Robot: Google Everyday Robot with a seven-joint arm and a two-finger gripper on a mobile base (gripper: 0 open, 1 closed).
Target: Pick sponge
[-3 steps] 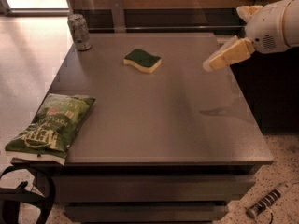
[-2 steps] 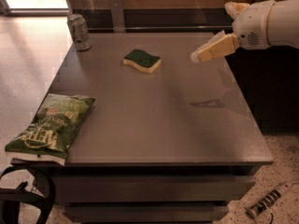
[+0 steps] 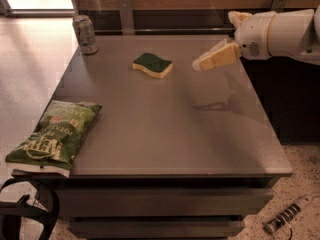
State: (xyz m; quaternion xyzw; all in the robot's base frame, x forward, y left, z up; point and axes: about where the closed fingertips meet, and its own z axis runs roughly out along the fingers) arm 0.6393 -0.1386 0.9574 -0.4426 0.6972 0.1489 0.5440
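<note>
We see the sponge (image 3: 152, 65) lying flat on the table (image 3: 165, 134), in the far half of it and a little to the left of the middle. Its dark green side faces up and the pale yellow foam shows along its near edge. Nothing touches it.

The end effector (image 3: 215, 40) hangs in the air above the far right part of the table, to the right of the sponge and apart from it. Its two pale fingers (image 3: 217, 58) stand wide from each other: one points to the left and a little down, toward the sponge, and the other shows higher up, behind the wrist. Between them there is nothing, so the end effector holds no thing. The white arm (image 3: 285, 34) comes in from the right edge of the view. Under it a soft shadow (image 3: 220, 101) falls on the table surface.

At the far left corner of the table a metal can (image 3: 85, 34) stands upright, well apart from the sponge. At the near left corner a green chip bag (image 3: 55, 136) lies flat, and its lower end reaches a little over the table edge.

On the speckled floor at the lower right lies a long striped object (image 3: 287, 216); we cannot tell what it is.
</note>
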